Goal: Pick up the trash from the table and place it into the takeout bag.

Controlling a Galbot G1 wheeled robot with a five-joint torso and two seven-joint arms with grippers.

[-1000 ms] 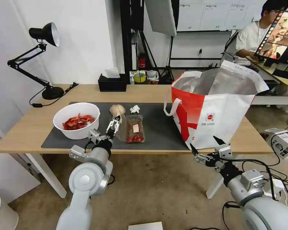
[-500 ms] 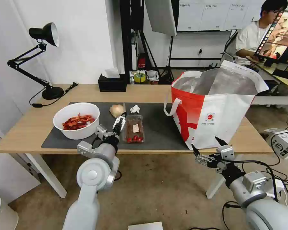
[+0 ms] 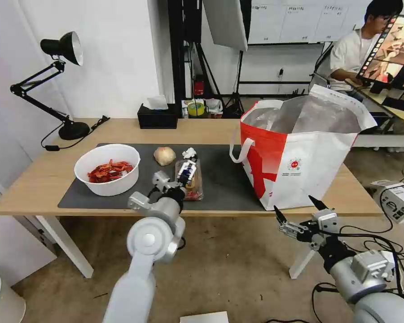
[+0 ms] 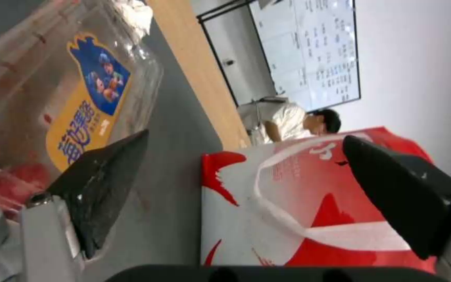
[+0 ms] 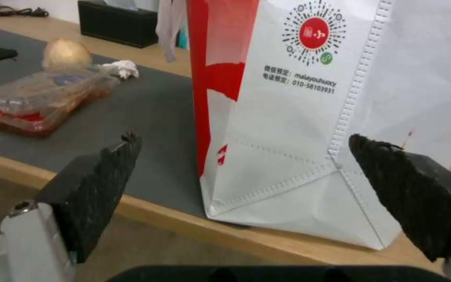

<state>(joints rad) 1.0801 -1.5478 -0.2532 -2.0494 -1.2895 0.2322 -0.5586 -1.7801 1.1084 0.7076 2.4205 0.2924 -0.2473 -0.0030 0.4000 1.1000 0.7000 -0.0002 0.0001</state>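
On the dark mat of the table (image 3: 45, 179) lie a white bowl of red shells (image 3: 107, 169), a beige lumpy ball (image 3: 164, 155), a small white tissue ball (image 3: 189, 153) and a clear clamshell tray (image 3: 196, 188). My left gripper (image 3: 187, 172) hovers open just over the tray. The left wrist view shows the tray's blue-and-yellow label (image 4: 79, 102) beside one finger (image 4: 100, 184), with the takeout bag (image 4: 298, 219) beyond. The takeout bag (image 3: 300, 152) stands open at the table's right. In front of the table's front edge my right gripper (image 3: 300, 215) is open, facing the bag's corner (image 5: 288, 117).
A black tissue box (image 3: 157, 117) and a black desk lamp (image 3: 63, 80) stand at the table's back. The right wrist view shows the tray (image 5: 43, 102), beige ball (image 5: 66, 55) and tissue ball (image 5: 121, 68) left of the bag. A white box (image 3: 399, 199) sits on the floor at right.
My left gripper has swung right, from beside the beige ball to over the clamshell tray. The right gripper has drifted slightly back and to the right.
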